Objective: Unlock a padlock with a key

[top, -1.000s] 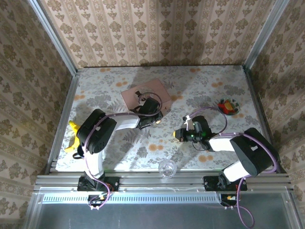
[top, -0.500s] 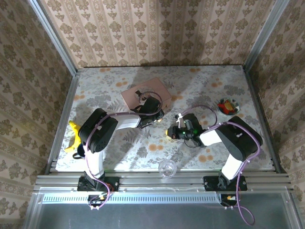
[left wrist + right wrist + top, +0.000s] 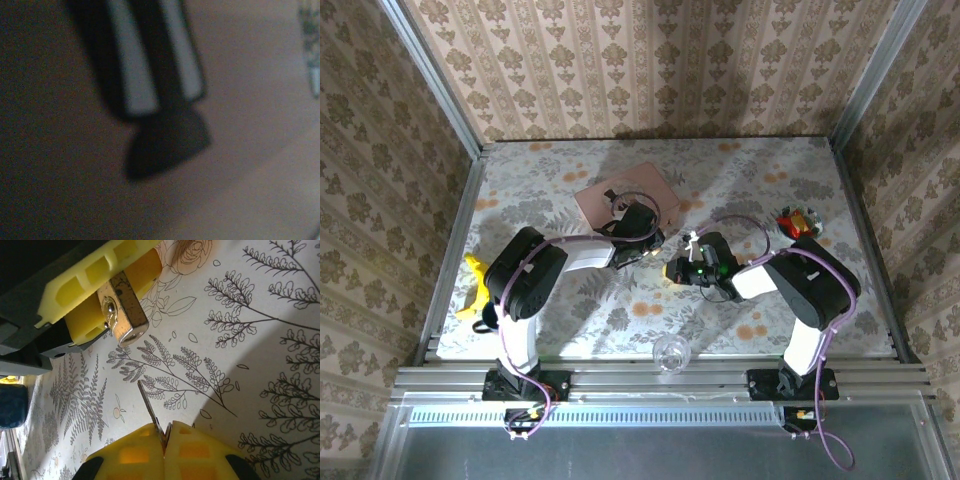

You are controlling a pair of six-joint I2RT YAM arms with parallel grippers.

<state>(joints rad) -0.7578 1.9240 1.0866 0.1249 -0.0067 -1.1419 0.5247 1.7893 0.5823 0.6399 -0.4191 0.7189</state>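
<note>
**A:** Where is the padlock, and what holds it?

**B:** The padlock is near the middle of the bench. The left end effector is clamped on its brass body with the yellow fingers. The keyhole faces the right wrist camera. I cannot tell if the body touches the bench.

**A:** And the key?

**B:** The right end effector is closed tightly on the key, and the thin blade sticks out toward the padlock. The tip is near the body but apart from it, a little below the keyhole.

**A:** How will the padlock handle?

**B:** I judge it light, stiff and smooth, so it can slip or twist between the pads when the blade pushes. The flat sides of the body are the right place to hold it, because this leaves the keyhole and the shackle free. The blade looks thin, so a push that is not in line may bend it or turn it in the grip.

**A:** What about the surface?

**B:** The bench is flat and has a cover printed with ferns and flowers. It looks matt, and I see no bumps.

**A:** And the room?

**B:** Patterned walls close three sides. A pink box lies just behind the left end effector. A glass ball sits by the near edge, well apart from the padlock.
</note>
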